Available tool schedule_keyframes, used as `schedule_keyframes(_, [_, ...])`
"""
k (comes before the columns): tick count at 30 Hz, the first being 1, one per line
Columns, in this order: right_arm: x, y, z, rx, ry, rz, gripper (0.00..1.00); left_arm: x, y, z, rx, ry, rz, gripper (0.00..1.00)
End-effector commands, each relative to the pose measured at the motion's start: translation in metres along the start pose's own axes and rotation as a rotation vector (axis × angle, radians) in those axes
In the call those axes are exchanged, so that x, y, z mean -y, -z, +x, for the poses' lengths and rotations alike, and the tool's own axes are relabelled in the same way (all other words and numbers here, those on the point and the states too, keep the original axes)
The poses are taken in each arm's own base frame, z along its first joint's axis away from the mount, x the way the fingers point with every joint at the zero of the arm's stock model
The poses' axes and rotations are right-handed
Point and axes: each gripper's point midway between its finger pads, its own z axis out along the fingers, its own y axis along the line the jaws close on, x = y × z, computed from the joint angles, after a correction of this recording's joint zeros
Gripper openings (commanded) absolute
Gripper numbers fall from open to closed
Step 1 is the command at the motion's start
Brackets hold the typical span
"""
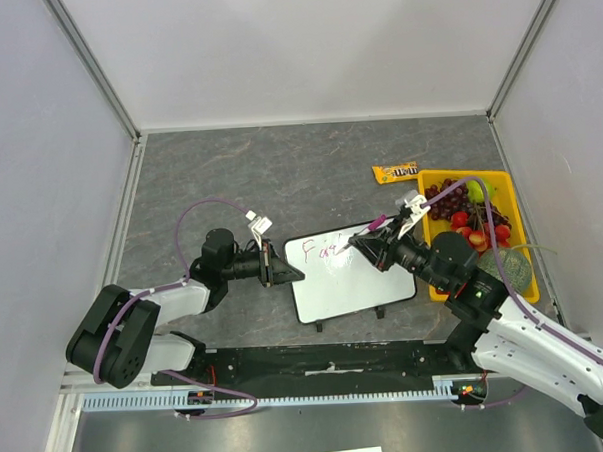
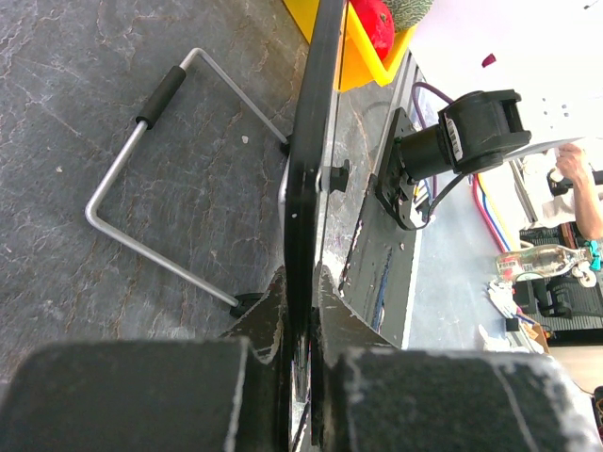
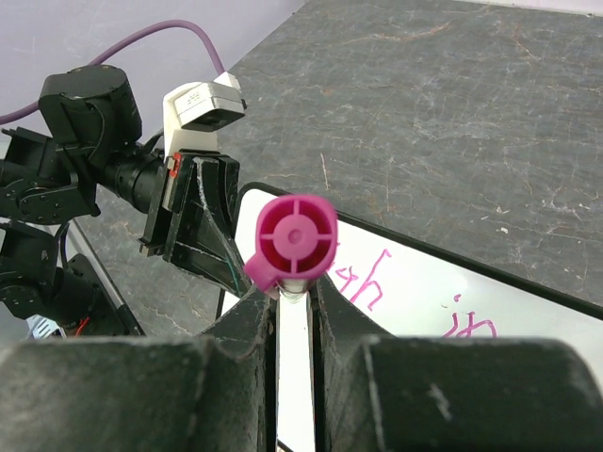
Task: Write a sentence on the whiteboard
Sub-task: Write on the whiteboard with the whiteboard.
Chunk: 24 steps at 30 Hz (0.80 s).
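The whiteboard (image 1: 349, 284) is held tilted above the grey table between the two arms. My left gripper (image 1: 284, 272) is shut on its left edge; in the left wrist view the board (image 2: 316, 141) runs edge-on between the fingers (image 2: 252, 325). My right gripper (image 1: 367, 245) is shut on a pink marker (image 3: 292, 235), held over the board's upper middle with its tip hidden. The sentence (image 1: 323, 249) is pink lettering along the top of the board. In the right wrist view some of the letters (image 3: 367, 278) show beside the marker.
A yellow tray (image 1: 457, 173) of grapes, strawberries and other fruit stands right of the board, close behind my right arm. A yellow candy packet (image 1: 395, 172) lies just left of the tray. A bent wire stand (image 2: 141, 179) sticks out from the board's underside. Walls enclose the table.
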Motion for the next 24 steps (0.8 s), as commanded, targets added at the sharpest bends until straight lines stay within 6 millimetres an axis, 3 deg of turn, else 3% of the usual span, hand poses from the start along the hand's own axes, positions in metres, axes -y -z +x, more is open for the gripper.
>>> schedule_keyframes(1, [0.0005,0.0027,-0.0075,0.041,0.011,0.006,0.00,-0.0242,0.0023,0.0235,-0.060,-0.011,-0.099,0.02])
schedule_keyframes(24, [-0.0063,0.0004,-0.0053,0.044,0.008,-0.022,0.00,-0.0251,0.0020,0.0240,-0.066,-0.007,-0.102,0.02])
